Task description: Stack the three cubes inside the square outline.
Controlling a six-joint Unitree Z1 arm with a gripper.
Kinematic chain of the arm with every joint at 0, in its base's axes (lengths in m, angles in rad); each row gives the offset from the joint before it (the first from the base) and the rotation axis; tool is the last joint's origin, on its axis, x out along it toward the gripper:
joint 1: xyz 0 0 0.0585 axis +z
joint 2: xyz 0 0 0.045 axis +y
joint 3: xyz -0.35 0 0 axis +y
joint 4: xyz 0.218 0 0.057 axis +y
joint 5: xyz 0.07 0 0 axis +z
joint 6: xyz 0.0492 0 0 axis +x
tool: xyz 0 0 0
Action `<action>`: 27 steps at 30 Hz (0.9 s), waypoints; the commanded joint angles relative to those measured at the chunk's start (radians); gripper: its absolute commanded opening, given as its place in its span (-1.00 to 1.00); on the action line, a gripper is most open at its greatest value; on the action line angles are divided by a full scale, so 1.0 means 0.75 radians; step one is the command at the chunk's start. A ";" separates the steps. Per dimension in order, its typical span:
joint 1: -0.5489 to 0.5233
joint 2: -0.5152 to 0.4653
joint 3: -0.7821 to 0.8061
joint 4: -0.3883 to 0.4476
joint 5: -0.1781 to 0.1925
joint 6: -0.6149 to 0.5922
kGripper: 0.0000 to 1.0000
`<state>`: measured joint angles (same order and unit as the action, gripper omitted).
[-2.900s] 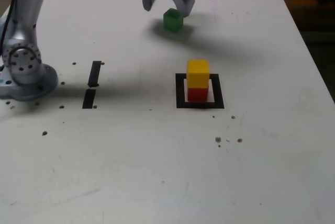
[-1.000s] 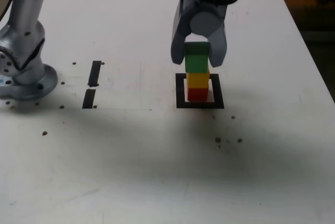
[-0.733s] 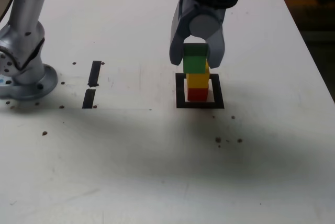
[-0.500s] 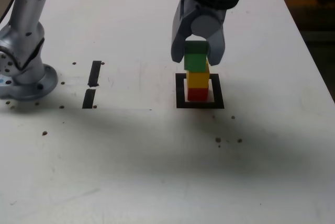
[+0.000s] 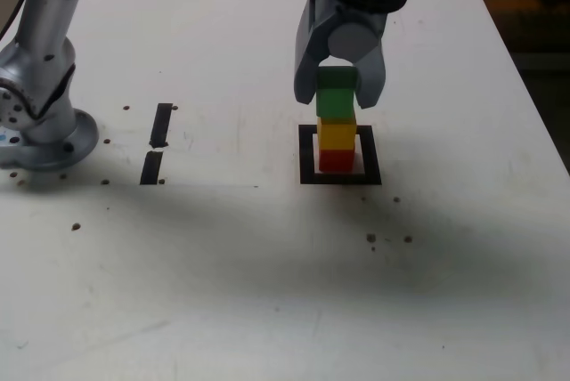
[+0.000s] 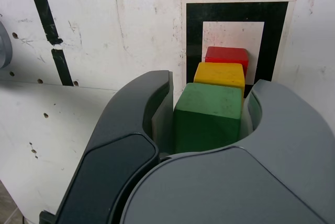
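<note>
White table, marked with small dark spots; a soft shadow lies across it toward 4 o'clock. Clock directions taken from the centre of the exterior view, 12 at its far edge.

9 o'clock: silver arm base standing on the table, grey arm section rising from it toward 10 o'clock.

Also near 9 o'clock, closer in: two short black strips lying nearly end to end.

Toward 3 o'clock, just off centre: square outline, black tape around a white middle. Red cube sits inside it, on the white. Yellow cube rests on the red, the two upright.

Toward 1 o'clock: claw, narrowed on the green cube, one grey finger at either side of it. Green cube is above the yellow one, roughly in line with the column in the exterior view. Whether green and yellow touch, cannot tell. Wrist view agrees on the hold: green between the fingers, yellow beyond it, red beyond that, outline around the red.

2 o'clock, past the table's edge: dark brownish area, details too dim to make out.
</note>
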<state>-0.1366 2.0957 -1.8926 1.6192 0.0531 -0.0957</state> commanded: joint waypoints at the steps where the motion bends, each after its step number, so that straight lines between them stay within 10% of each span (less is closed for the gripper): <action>1: 0.002 0.009 -0.006 0.014 -0.001 -0.001 -0.39; 9: 0.002 0.020 -0.005 0.013 -0.005 -0.001 0.05; 17: 0.002 0.013 0.002 0.012 -0.008 -0.001 0.93; 27: 0.003 -0.147 0.079 0.021 -0.003 -0.010 0.99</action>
<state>-0.1369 2.0383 -1.8468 1.6211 0.0452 -0.1015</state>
